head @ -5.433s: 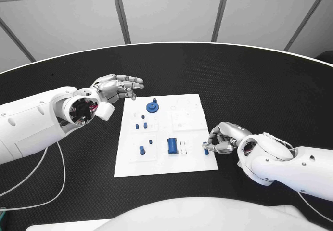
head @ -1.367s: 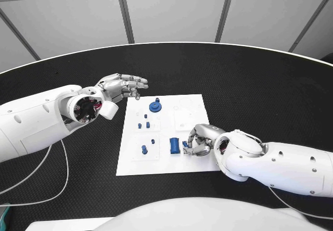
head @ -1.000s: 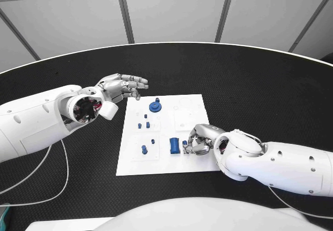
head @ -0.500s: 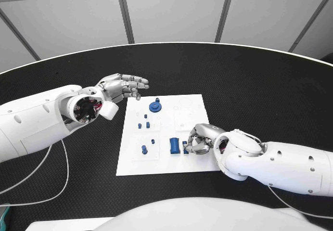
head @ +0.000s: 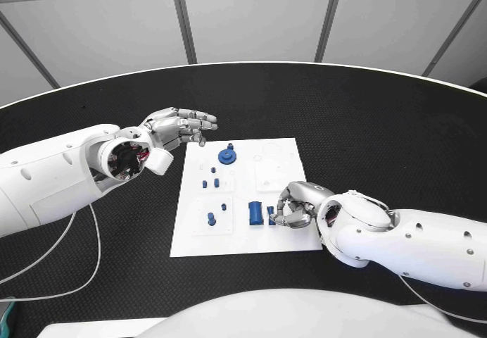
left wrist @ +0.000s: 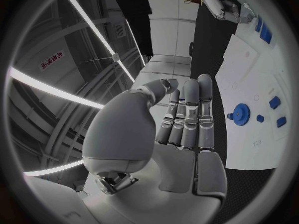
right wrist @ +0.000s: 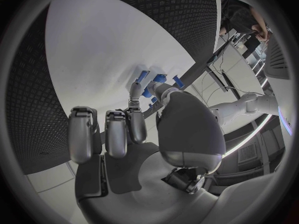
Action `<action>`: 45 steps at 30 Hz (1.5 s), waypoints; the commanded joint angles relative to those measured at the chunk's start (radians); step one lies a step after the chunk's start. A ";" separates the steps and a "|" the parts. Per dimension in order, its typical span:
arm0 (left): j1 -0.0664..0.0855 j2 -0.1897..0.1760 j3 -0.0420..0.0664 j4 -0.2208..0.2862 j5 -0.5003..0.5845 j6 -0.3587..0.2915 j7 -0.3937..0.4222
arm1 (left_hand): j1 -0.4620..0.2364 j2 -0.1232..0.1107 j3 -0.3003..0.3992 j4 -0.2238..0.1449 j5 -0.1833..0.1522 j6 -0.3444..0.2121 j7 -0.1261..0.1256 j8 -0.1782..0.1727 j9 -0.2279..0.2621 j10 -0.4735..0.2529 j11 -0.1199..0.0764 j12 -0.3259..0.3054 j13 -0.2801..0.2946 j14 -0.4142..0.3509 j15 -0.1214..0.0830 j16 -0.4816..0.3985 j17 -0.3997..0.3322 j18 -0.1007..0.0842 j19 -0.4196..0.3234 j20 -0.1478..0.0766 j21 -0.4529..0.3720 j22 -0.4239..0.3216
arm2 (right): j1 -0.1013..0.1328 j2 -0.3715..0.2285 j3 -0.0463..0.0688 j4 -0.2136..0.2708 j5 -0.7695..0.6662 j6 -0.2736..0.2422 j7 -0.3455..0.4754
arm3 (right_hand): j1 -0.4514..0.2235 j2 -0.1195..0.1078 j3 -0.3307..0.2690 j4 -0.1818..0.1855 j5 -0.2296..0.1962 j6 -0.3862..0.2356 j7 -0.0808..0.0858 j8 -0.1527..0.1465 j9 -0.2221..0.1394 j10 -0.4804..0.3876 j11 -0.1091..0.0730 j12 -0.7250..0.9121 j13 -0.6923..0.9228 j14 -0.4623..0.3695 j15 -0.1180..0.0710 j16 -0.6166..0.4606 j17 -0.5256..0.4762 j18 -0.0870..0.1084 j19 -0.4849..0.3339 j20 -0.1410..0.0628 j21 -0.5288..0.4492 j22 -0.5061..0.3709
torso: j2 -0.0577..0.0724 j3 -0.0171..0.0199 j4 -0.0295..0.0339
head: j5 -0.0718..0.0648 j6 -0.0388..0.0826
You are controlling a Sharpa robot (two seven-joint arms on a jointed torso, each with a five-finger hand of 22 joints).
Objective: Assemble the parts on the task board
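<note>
The task board [head: 243,236], a flat white rectangular plate with shallow moulded recesses, lies in the middle of the round black table [head: 386,127], whose surface carries a fine woven-looking grain. Over the board's near right part, the right hand [head: 292,204] sits low, its silver fingers curled in tight over a small blue piece [head: 270,211] beside the larger part. From the head view the piece seems pinched between thumb and a fingertip, though the curled fingers hide the contact itself; the right wrist view shows blue bits [right wrist: 153,84] just past the fingertips [right wrist: 135,92] against the smooth white plate. Just left of that hand lies the blue cylinder [head: 255,213], a stubby block-like part, on its side on the board.

Farther up the board, the blue gear [head: 227,156] sits near the far edge, round and toothed, with a small knob at its top; the left wrist view catches its toothed rim [left wrist: 240,114] clearly. Between gear and cylinder, several small blue pegs [head: 215,182] stand in the left column of recesses.

The left hand [head: 183,127] hangs off the board's far left corner, above bare table, holding nothing, its jointed metallic fingers loosely extended side by side with the thumb apart.
</note>
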 commanded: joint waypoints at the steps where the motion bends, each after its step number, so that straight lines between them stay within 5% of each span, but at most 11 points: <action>1: 0.000 0.000 0.000 -0.001 0.000 0.000 0.000 | 0.000 0.011 -0.003 0.000 0.005 -0.004 0.005 -0.006 -0.001 -0.007 0.003 0.006 -0.002 -0.005 0.002 0.003 -0.001 0.018 -0.006 0.003 0.007 -0.001 | 0.000 -0.010 0.000 0.007 0.000 0.005 0.009 | 0.037 -0.006 -0.008 -0.020 -0.088 -0.006 -0.001 0.003 -0.005 0.057 -0.007 -0.006 0.190 0.103 -0.006 -0.004 0.243 -0.007 0.093 -0.005 -0.008 0.248 | -0.001 0.0012 -0.0010 | 0.001 0.000; 10: 0.000 0.005 0.000 -0.003 0.000 0.002 0.002 | 0.000 0.012 -0.002 0.001 0.006 -0.005 0.005 -0.006 -0.001 -0.007 0.003 0.006 -0.002 -0.006 0.002 0.003 -0.001 0.018 -0.006 0.003 0.007 -0.001 | 0.000 0.001 -0.001 -0.013 0.000 0.001 0.013 | 0.068 0.000 -0.018 -0.025 -0.158 -0.004 -0.002 0.002 -0.014 0.057 -0.007 -0.004 0.192 0.103 -0.006 -0.004 0.242 -0.007 0.093 -0.004 -0.009 0.247 | 0.000 0.0006 0.0022 | -0.001 0.000; 36: 0.000 0.010 0.000 -0.015 0.000 0.003 0.002 | 0.001 0.012 -0.002 0.000 0.005 -0.004 0.005 -0.006 -0.001 -0.007 0.003 0.007 -0.002 -0.006 0.001 0.004 -0.002 0.018 -0.006 0.003 0.007 -0.001 | -0.001 0.035 -0.002 -0.058 0.000 0.020 0.000 | 0.089 -0.002 -0.021 -0.034 -0.172 -0.002 -0.004 0.003 -0.018 0.059 -0.008 0.003 0.195 0.104 -0.007 -0.003 0.245 -0.008 0.094 -0.004 -0.005 0.248 | -0.001 -0.0003 -0.0011 | 0.000 0.000; 41: 0.000 0.011 0.000 -0.017 0.000 0.002 0.005 | 0.001 0.012 -0.002 0.000 0.005 -0.004 0.005 -0.006 -0.001 -0.007 0.003 0.007 -0.002 -0.006 0.001 0.004 -0.002 0.018 -0.006 0.003 0.007 -0.001 | -0.001 0.026 -0.002 -0.047 0.000 -0.013 0.017 | 0.092 -0.003 -0.021 -0.035 -0.173 -0.002 -0.004 0.003 -0.019 0.059 -0.008 0.000 0.194 0.103 -0.007 -0.004 0.243 -0.007 0.093 -0.005 -0.010 0.247 | -0.001 -0.0001 -0.0005 | -0.001 0.000; 45: -0.001 0.012 0.000 -0.018 0.000 0.002 0.010 | 0.001 0.012 -0.002 0.000 0.005 -0.004 0.005 -0.006 -0.001 -0.007 0.003 0.007 -0.002 -0.006 0.001 0.004 -0.002 0.018 -0.006 0.003 0.007 -0.001 | -0.001 0.008 -0.002 -0.029 0.029 -0.089 0.092 | 0.083 -0.005 -0.029 -0.026 -0.167 -0.010 0.002 -0.002 -0.023 0.051 -0.005 -0.020 0.185 0.099 -0.005 -0.015 0.226 -0.002 0.088 -0.004 -0.035 0.241 | -0.002 -0.0007 -0.0022 | -0.001 0.000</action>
